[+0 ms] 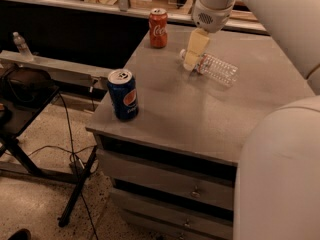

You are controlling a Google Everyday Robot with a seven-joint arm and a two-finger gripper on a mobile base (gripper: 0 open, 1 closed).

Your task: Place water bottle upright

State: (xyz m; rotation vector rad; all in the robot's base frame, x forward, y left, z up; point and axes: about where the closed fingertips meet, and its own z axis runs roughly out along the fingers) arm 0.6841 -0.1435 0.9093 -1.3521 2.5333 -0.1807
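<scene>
Camera view. Bottle (220, 70) lying on its side on cabinet top (200, 119), not yet upright. Gripper (195, 51) low at bottle's cap end, overlapping it; whether grasping or not, cannot tell. Red can (158, 28) near bottle, to its left. Blue can (123, 94) well apart from bottle. By the look of it, lift and standing up left, perhaps grasp too.

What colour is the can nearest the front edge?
The can is blue, red-white logo, in the camera view; the end effector is by the lying water bottle.
</scene>
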